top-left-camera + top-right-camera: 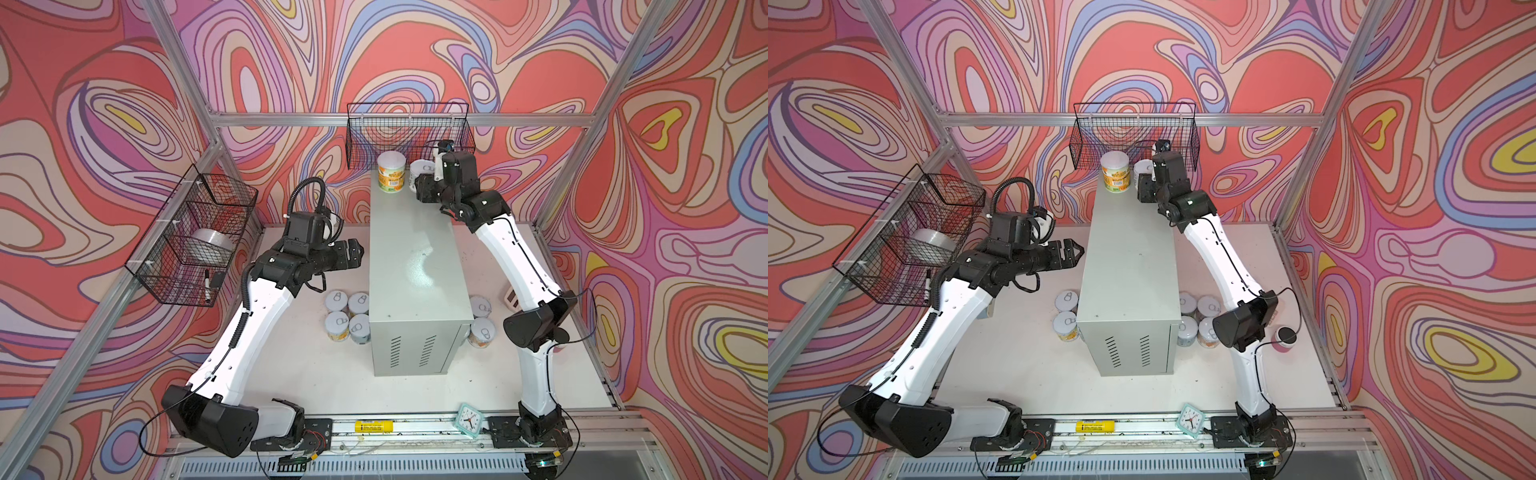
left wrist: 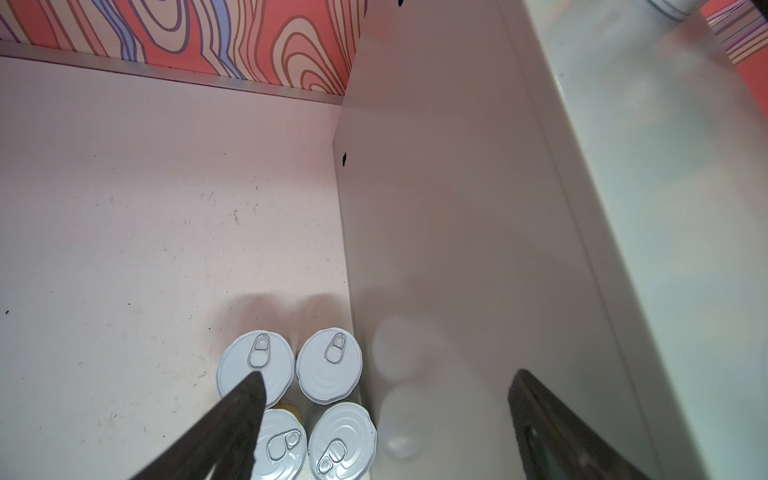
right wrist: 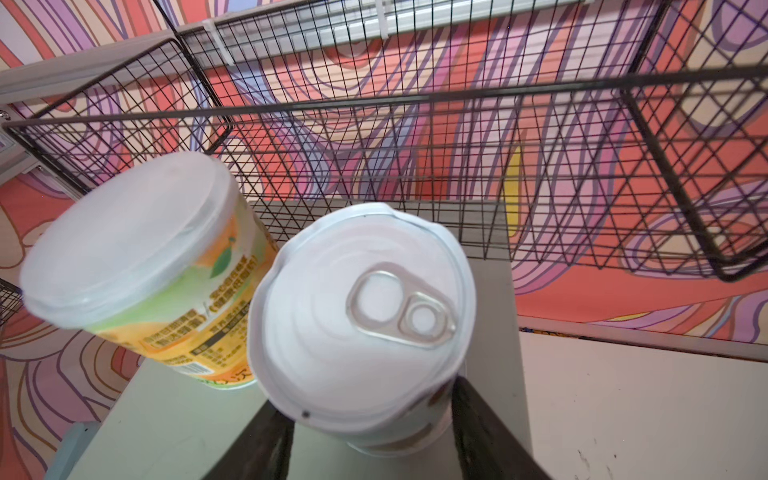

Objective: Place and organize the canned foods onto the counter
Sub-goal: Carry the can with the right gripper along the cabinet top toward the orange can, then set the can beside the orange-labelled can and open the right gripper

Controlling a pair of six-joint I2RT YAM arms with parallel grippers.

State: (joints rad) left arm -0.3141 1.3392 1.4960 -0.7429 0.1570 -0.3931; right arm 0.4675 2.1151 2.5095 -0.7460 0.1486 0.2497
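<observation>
Left claw [image 2: 388,376] stood wide open above 4 cans [image 2: 328,365] at lower frame — right claw [image 3: 370,419] flanked pull-tab can [image 1: 420,169] on counter [image 1: 411,257], upper centre, grip unclear.

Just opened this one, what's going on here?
Two robot arms are putting cans up on the grey box. The right claw grips a can at the far end of the box top, beside an orange-labelled tin standing there. The left claw hangs open above four cans upright on the table by the box's left side. More cans wait on the table to its right.
</observation>
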